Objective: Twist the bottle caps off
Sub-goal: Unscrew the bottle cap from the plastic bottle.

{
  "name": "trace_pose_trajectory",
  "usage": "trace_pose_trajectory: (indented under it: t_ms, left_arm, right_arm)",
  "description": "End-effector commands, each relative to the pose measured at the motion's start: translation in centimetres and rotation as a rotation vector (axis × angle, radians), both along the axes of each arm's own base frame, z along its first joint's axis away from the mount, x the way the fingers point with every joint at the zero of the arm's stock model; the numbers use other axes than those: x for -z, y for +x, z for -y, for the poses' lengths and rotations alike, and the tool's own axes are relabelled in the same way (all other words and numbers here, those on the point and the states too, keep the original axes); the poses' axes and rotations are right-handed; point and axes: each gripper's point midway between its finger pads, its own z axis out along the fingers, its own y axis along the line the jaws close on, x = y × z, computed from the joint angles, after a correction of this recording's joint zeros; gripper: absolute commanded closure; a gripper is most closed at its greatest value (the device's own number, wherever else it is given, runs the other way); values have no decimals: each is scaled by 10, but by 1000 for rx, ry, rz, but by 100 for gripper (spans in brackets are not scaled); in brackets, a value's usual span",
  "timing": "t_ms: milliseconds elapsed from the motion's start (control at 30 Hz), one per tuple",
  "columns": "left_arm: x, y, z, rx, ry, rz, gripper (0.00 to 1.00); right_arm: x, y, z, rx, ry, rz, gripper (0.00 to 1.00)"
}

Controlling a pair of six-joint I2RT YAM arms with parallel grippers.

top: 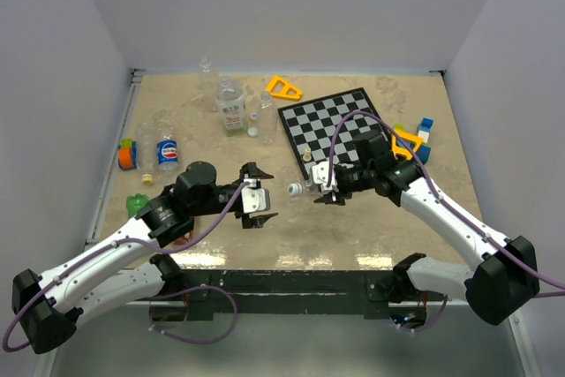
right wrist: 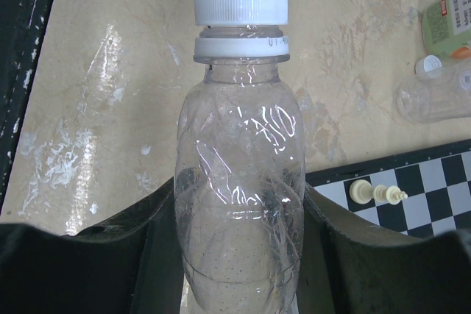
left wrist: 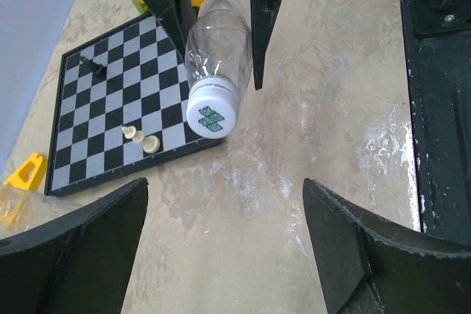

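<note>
Base of clear bottle point(right wrist: 239, 182) hidden between my right jaws, cut off at edge; cap point(left wrist: 212, 114) print ahead of my left jaws unreadable.

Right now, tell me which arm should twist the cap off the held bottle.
Left. The right gripper is shut on the clear bottle; the white cap points at the left gripper, which is open, empty and lined up short of it.
</note>
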Motion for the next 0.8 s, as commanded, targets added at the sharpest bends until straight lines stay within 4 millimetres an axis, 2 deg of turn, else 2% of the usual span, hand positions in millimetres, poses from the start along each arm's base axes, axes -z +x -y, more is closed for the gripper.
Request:
trace_pose_trajectory:
  t_ms: [0, 267, 633, 767]
  left_arm:
    - [-26, 2, 24, 90, -93, 83, 12]
    - [-29, 9, 42, 107, -144, 58, 23]
    - [-19, 10, 55, 136, -139, -4, 47]
    - [-19, 9, 56, 137, -145, -12, 48]
  right_arm:
    - [2, -2, 0, -13, -1, -3, 84]
    - [1, -3, -1, -17, 3, -2, 84]
    - [3, -3, -1, -15, -3, -7, 84]
    - [3, -3, -1, -17, -1, -8, 84]
